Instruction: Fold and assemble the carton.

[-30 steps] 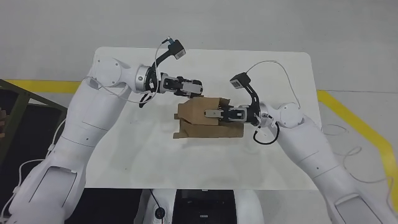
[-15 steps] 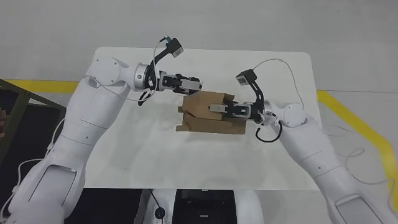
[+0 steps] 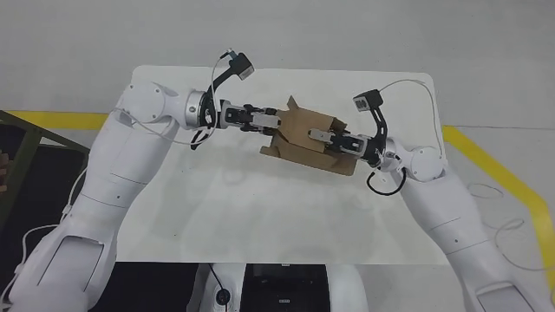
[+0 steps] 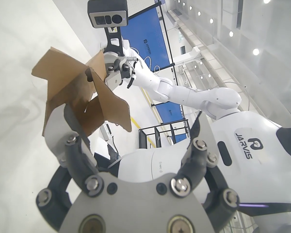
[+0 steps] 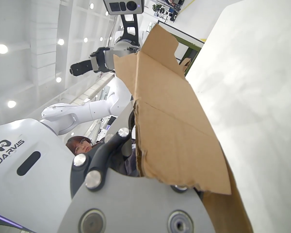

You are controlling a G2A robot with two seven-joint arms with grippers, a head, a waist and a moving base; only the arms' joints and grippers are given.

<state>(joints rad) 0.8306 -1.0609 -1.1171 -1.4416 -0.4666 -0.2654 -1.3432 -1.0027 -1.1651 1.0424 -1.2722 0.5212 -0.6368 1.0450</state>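
- Carton [image 3: 305,134] (one, brown cardboard): sits a little toward 3 o'clock of the table's centre in the top view. It is skewed, with its long axis running from 10 to 4 o'clock. In the left wrist view the carton [image 4: 70,90] is half-formed, with flaps splayed outward and the interior open.
- Table [image 3: 217,208] (one, white): the carton appears tilted and raised off the top rather than lying flat.
- Right gripper [image 3: 319,138] (one of two): enters from the carton's 3 o'clock side and reaches over its upper panel. In its own wrist view a cardboard panel [image 5: 169,122] runs down between the fingers [image 5: 126,122], so the jaws are clamped on the carton wall. The left wrist view shows the same gripper [image 4: 111,73] at the carton's far flap.
- Left gripper [image 3: 272,122] (the second): sits at the carton's 9 o'clock edge. In its own view the left gripper [image 4: 132,110] has its jaws spread wide and grips nothing. One finger overlaps the carton's near edge (contact cannot be told).
- Yellow floor stripe [image 3: 52,120] (one): passes behind the table from 9 to 3 o'clock.
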